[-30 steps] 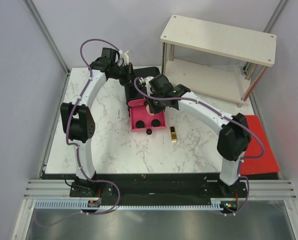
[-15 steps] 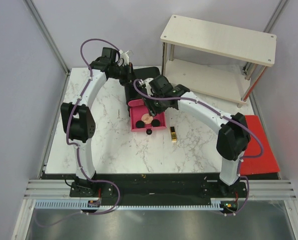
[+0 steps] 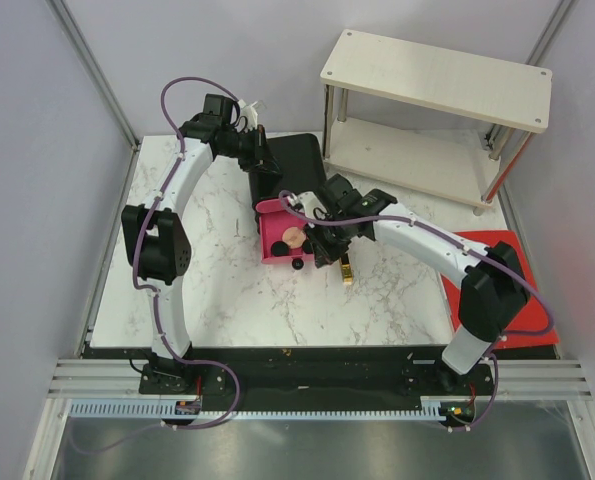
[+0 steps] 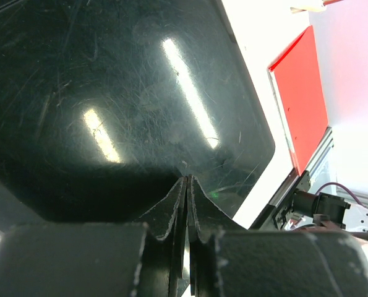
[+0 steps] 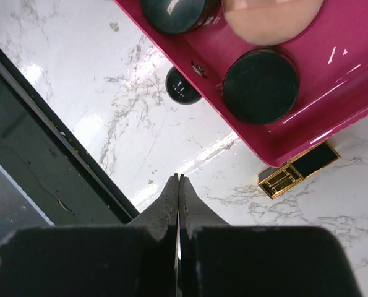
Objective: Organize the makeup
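Observation:
A pink drawer stands pulled out on the marble table. It holds a peach puff and two round black jars. The right wrist view shows the jars, the puff, the drawer wall and its black knob. A gold-black tube lies on the table just right of the drawer, and shows in the right wrist view. My right gripper is shut and empty, above the table at the drawer's near right corner. My left gripper is shut and empty over the black box.
A white two-level shelf stands at the back right. A red mat lies at the right edge and shows in the left wrist view. The glossy black box top fills the left wrist view.
My right gripper has drawn back from over the drawer toward the near right. The peach puff now lies in the drawer. The left arm has not moved.

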Available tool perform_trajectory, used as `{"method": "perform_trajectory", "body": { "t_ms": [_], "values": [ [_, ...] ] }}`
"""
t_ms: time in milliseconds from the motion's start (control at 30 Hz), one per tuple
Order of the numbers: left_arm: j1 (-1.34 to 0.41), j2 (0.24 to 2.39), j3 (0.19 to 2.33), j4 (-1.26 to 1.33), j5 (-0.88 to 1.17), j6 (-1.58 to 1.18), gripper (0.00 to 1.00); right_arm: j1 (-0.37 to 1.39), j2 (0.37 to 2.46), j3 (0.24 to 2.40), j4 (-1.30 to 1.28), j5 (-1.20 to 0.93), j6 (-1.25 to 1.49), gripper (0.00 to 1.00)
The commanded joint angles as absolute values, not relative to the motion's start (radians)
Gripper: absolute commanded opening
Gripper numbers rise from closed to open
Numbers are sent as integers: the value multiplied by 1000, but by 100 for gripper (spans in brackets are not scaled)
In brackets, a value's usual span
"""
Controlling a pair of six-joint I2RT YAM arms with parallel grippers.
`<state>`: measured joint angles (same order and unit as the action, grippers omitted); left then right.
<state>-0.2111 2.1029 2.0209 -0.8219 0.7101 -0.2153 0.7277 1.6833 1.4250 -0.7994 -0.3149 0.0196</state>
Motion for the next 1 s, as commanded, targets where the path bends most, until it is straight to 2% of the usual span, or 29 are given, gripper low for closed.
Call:
{"method": "perform_trajectory", "body": {
  "t_ms": [0, 233, 400, 667, 967],
  "values": [
    [-213, 2229, 1947, -1040, 482, -130, 9, 749, 1703, 1376, -786, -328, -28, 0],
    [-212, 2230, 1939, -1042, 479, -123, 9, 787, 1753, 1304, -667, -164, -6, 0],
    [-212, 2227, 1928, -1043, 479, -124, 9, 799, 1776, 1267, -519, -11, 121, 0],
    [-212, 2223, 1925, -1045, 466, -124, 9, 815, 1813, 1347, -424, 191, 149, 0],
    [-212, 2221, 1925, -1048, 468, -127, 9, 815, 1874, 1486, -348, 248, 133, 0]
  ]
}}
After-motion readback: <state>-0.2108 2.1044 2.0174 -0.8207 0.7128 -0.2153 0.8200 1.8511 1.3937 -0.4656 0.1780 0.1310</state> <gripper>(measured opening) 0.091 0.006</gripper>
